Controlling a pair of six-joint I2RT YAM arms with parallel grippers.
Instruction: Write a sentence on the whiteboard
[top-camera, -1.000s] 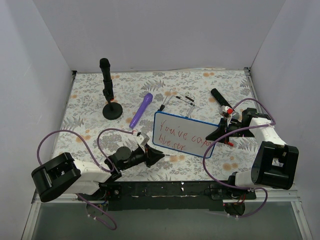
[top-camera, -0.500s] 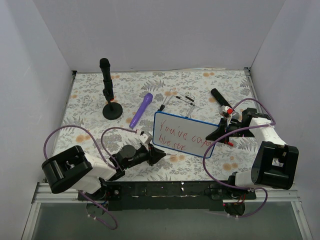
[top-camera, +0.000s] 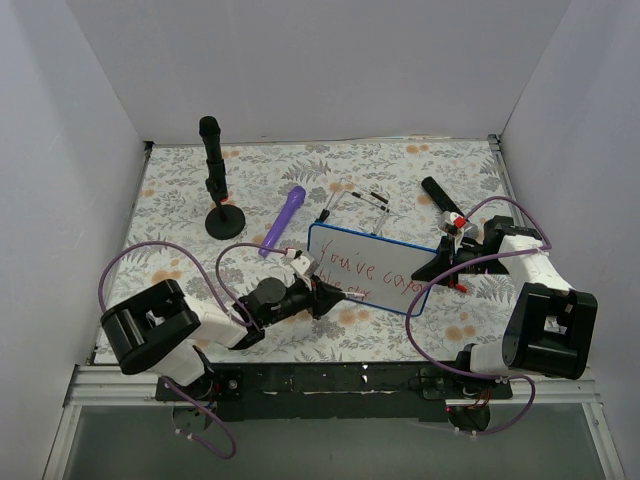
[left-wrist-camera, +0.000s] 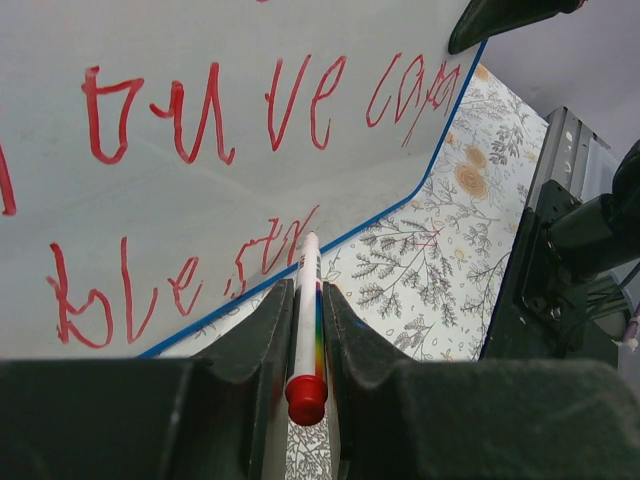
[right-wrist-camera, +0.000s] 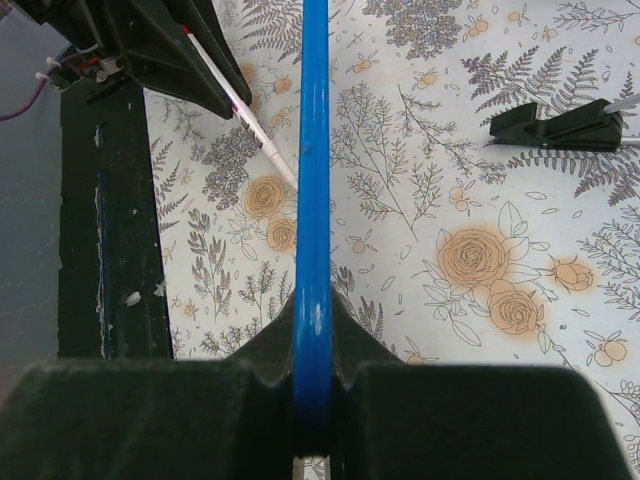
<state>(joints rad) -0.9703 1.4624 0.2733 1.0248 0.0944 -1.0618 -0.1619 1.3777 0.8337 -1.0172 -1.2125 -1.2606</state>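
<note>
The whiteboard (top-camera: 368, 268) stands tilted at mid table, white with a blue rim (right-wrist-camera: 312, 200). The sentence (left-wrist-camera: 210, 110) runs in red script in two lines, "You've cap..." above "blestr". My left gripper (top-camera: 325, 294) is shut on a white marker (left-wrist-camera: 306, 310) with a red end. The marker's tip sits at the board's lower edge, by the end of the second line. My right gripper (top-camera: 432, 266) is shut on the whiteboard's right edge and holds it up. The marker also shows in the right wrist view (right-wrist-camera: 245, 110).
A black microphone on a round stand (top-camera: 218, 190) is at the back left. A purple cylinder (top-camera: 283, 220) lies left of the board. Small black clips (top-camera: 365, 197) and a thick black stick lie behind the board.
My left arm has moved right and forward, bringing the marker from off the board's left corner up to its lower edge. The right arm and the board have not moved.
</note>
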